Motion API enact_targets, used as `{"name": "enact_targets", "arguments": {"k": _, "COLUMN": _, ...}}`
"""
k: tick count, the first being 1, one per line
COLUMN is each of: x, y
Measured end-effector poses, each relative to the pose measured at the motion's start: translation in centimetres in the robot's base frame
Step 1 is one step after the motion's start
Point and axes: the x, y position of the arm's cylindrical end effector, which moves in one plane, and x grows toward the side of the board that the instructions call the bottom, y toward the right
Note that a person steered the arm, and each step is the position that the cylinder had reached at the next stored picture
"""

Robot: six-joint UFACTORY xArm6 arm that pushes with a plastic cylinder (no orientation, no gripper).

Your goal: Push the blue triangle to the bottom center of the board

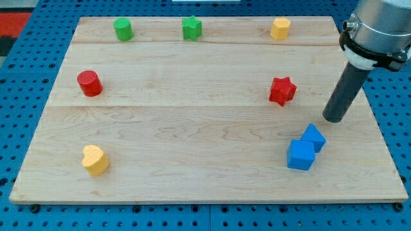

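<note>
The blue triangle [314, 136] lies near the board's bottom right, touching the blue cube [300, 155] just below and to its left. My tip [333, 119] rests on the board a little above and to the right of the blue triangle, apart from it. The rod rises from there to the view's top right.
A red star [282, 90] lies left of my tip. A yellow hexagon [280, 28], a green star [191, 27] and a green cylinder [122, 29] line the top edge. A red cylinder [89, 83] and a yellow heart [95, 160] are at the left. The wooden board [205, 179] ends close to the right of my tip.
</note>
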Motion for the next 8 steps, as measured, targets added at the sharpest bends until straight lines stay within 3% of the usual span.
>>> {"name": "enact_targets", "arguments": {"k": 2, "x": 2.3, "y": 3.7}}
{"name": "enact_targets", "arguments": {"k": 4, "x": 8.8, "y": 4.7}}
{"name": "enact_targets", "arguments": {"k": 8, "x": 5.4, "y": 0.3}}
